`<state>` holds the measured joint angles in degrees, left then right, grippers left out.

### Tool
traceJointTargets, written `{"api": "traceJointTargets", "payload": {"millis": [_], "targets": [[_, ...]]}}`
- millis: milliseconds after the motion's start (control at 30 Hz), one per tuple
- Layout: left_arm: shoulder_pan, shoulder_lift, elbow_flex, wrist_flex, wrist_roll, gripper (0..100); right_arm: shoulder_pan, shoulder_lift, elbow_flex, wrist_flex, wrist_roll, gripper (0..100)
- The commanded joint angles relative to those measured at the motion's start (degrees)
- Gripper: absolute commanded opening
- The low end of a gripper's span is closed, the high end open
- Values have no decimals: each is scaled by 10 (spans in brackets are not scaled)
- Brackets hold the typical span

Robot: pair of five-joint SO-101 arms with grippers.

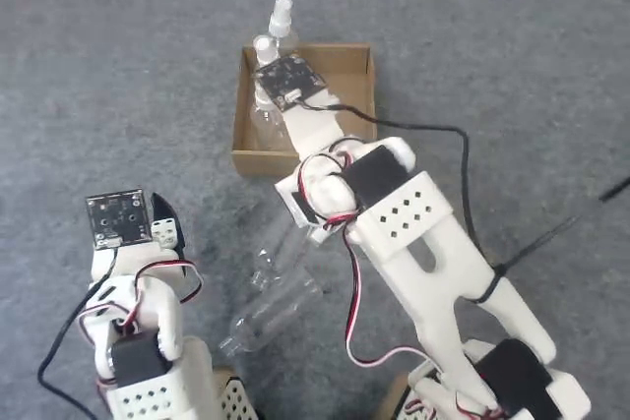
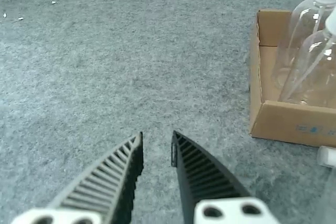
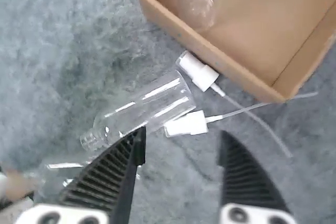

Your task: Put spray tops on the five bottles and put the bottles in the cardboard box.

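1. My right gripper (image 3: 182, 139) is about half open and pinches nothing. It hangs over the bench (image 1: 512, 66), just outside the near wall of the cardboard box (image 3: 220, 59).
2. In the gap between its fingers, lower down on the bench, lies a loose spray top (image 3: 186, 124). Its thin tube runs off alongside the box wall.
3. A second spray top (image 3: 197, 71) lies just beside that same wall, and its tube also trails along the box.
4. An uncapped bottle (image 3: 142, 107) lies on its side next to both tops, with its open neck pointing away from the box. One of my right fingers crosses in front of its neck end.
5. Another uncapped bottle (image 3: 55, 174) lies farther from the box and is largely hidden behind that same finger.
6. Inside the box, the capped bottles (image 2: 315, 72) stand upright together in a row along the side wall that faces my left arm.
7. From above, my right arm (image 1: 413, 233) covers the box's near wall, and a black cable (image 1: 463, 174) loops beside the arm.
8. My left gripper (image 2: 156, 142) has its fingers only a little apart, with nothing between them. It sits over bare bench, well apart from the box, on the side where the capped bottles stand.
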<state>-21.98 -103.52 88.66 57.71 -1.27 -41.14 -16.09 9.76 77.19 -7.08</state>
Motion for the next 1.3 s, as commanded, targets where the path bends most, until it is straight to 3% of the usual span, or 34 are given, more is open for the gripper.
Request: {"api": "traceJointTargets", "payload": {"millis": [0,467,900,1267], "targets": [[-3,-7,-12,-21,9,88,-11,-35,18,-46,-83,272],[-3,-7,-11,-21,9,88,-68,-28,170,-254,-175,301],[-3,-7,-11,-21,8,88,-73,146,107,-255,-248,301],[-3,-7,-11,-21,8,88,-71,227,81,-255,-252,264]]}}
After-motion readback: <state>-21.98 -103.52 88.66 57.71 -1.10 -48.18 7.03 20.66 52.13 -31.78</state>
